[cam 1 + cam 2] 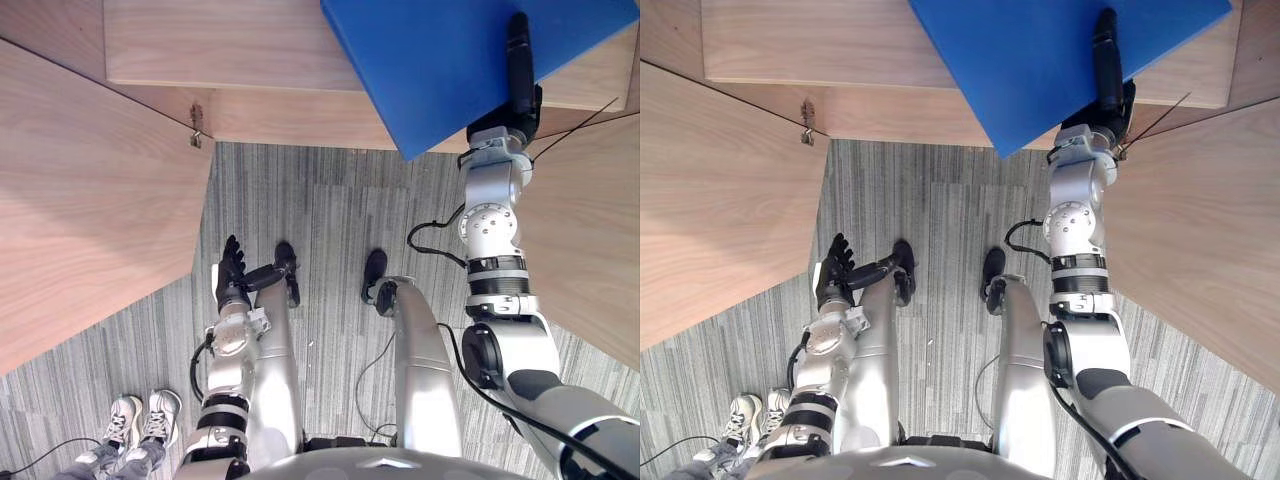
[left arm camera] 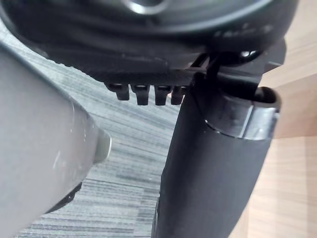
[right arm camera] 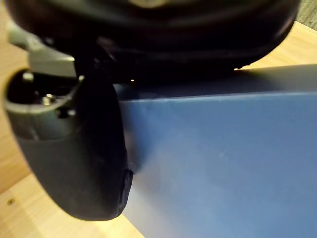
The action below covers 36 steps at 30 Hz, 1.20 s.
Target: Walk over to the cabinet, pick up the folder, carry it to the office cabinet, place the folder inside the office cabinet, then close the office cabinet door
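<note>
My hands: two, the left hand [image 1: 231,275] and the right hand [image 1: 518,70]
Blue folder [image 1: 440,60]: one I count
Cabinet doors [image 1: 90,200]: two
Hinge [image 1: 196,130]: one
Person's shoes [image 1: 140,415]: two

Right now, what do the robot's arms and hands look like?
The left arm and right arm are shiny silver-grey. They are made of rounded, tube-like pieces with black rings at the joints. The right arm has a round silver disc near its wrist. The left hand and right hand are black, with slim fingers. Each hand has a chunky thumb with a grey collar at its base.
</note>
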{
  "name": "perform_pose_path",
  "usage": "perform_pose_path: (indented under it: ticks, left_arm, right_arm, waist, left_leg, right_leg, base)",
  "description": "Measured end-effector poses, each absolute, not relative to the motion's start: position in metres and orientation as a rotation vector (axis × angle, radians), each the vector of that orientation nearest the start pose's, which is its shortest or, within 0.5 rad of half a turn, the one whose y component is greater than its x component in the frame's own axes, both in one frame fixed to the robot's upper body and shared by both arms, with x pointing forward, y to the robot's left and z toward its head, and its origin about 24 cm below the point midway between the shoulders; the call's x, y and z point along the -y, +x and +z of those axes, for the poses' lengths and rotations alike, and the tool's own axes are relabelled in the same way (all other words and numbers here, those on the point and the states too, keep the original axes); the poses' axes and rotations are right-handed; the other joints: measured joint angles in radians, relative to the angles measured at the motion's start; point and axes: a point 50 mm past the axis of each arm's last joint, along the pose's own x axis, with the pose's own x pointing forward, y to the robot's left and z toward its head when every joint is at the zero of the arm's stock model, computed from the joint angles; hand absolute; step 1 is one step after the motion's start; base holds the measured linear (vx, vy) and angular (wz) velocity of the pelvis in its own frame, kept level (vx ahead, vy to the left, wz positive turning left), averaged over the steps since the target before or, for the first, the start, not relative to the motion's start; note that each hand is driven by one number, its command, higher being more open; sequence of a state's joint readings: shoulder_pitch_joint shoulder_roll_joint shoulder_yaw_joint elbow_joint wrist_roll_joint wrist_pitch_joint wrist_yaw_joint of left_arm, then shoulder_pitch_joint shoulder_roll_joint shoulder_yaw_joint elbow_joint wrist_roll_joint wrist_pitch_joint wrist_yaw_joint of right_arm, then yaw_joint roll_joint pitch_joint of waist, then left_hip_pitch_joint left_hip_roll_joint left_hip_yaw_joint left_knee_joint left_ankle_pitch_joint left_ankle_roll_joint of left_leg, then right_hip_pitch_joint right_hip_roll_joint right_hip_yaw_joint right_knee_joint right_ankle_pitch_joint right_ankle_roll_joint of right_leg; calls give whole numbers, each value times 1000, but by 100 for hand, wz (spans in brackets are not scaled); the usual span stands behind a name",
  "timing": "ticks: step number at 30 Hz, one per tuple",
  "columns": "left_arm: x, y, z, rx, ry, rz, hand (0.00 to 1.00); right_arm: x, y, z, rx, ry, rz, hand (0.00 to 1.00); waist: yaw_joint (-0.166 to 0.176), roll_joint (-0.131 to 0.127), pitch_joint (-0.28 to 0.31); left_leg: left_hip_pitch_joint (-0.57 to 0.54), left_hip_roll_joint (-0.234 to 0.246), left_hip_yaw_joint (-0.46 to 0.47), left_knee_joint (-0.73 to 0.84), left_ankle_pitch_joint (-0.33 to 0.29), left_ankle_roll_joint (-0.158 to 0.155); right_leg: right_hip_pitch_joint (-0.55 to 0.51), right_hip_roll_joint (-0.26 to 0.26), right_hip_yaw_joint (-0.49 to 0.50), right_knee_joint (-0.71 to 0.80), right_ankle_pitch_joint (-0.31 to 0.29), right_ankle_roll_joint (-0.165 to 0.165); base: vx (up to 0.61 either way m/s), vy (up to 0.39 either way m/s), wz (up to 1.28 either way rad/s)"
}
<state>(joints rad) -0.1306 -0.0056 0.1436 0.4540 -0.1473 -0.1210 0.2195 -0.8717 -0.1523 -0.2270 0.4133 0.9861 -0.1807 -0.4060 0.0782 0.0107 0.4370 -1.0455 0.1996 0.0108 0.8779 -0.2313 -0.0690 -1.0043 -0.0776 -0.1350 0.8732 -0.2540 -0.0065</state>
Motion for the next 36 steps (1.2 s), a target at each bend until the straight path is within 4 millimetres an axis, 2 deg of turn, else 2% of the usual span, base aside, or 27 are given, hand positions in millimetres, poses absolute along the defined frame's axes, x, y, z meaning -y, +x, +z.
perform_pose_path:
  ticks: [5, 6, 10, 14, 17, 19, 23, 29, 34, 36]
  left_arm:
    - [-173, 262, -18, -205, -155, 329, 100]
    - [-171, 260, -17, -199, -153, 326, 100]
    - [-166, 256, -15, -193, -149, 312, 100]
    - [-164, 253, -13, -178, -156, 308, 100]
    - [-160, 250, -11, -170, -164, 291, 100]
    - [-159, 250, -10, -164, -164, 287, 100]
    - [-158, 250, -9, -163, -164, 278, 100]
    - [-154, 244, -10, -166, -157, 253, 100]
    - [-157, 238, -12, -168, -151, 241, 100]
    - [-157, 237, -12, -169, -147, 233, 100]
  right_arm:
    - [200, 377, 227, 404, 1172, -336, 0]
    - [203, 377, 229, 405, 1204, -356, 100]
    - [211, 376, 238, 417, 1308, -404, 100]
    - [217, 375, 247, 449, 1331, -415, 100]
    - [225, 377, 261, 471, 1344, -407, 100]
    - [228, 376, 280, 516, 1336, -383, 100]
    - [230, 373, 300, 569, 1323, -348, 100]
    - [230, 373, 306, 582, 1322, -335, 100]
    - [215, 379, 316, 554, 1143, -240, 100]
    - [206, 382, 328, 548, 1050, -174, 100]
  waist:
    - [-1, 0, 0]
    - [-1, 0, 0]
    - [-1, 0, 0]
    - [-2, 0, 0]
    - [5, 0, 2]
    - [10, 2, 5]
    - [17, 2, 5]
    - [19, 2, 6]
    - [7, 2, 6]
    - [2, 2, 6]
  left_leg:
    - [0, -28, -12, -58, 44, 1]
    - [-3, -33, -18, -67, 52, 1]
    - [-8, -52, -27, -111, 88, 4]
    - [-17, -63, -28, -133, 109, 5]
    - [-19, -66, -29, -146, 119, 5]
    - [-20, -66, -31, -152, 123, 1]
    - [-18, -66, -31, -159, 128, -4]
    - [13, -68, -20, -184, 129, -1]
    - [25, -64, -4, -197, 130, 2]
    - [28, -64, 1, -204, 132, 3]
  right_leg:
    - [3, -24, -25, -29, 14, -2]
    - [3, -28, -32, -32, 16, -3]
    - [1, -44, -49, -55, 31, -3]
    - [-9, -59, -60, -61, 36, 1]
    - [-10, -63, -66, -67, 43, -4]
    - [-10, -64, -70, -72, 44, -6]
    - [-8, -64, -75, -78, 44, -7]
    - [23, -70, -77, -95, 45, -9]
    - [33, -74, -76, -106, 46, -9]
    - [33, -74, -75, -108, 48, -9]
  base:
    - [-3, 42, 23]
    - [-2, 40, 17]
    - [-5, 42, 18]
    - [-8, 36, 15]
    - [5, 32, 7]
    - [41, 29, 4]
    - [46, 21, 4]
    - [35, 37, 2]
    - [35, 39, 1]
    - [40, 27, -2]
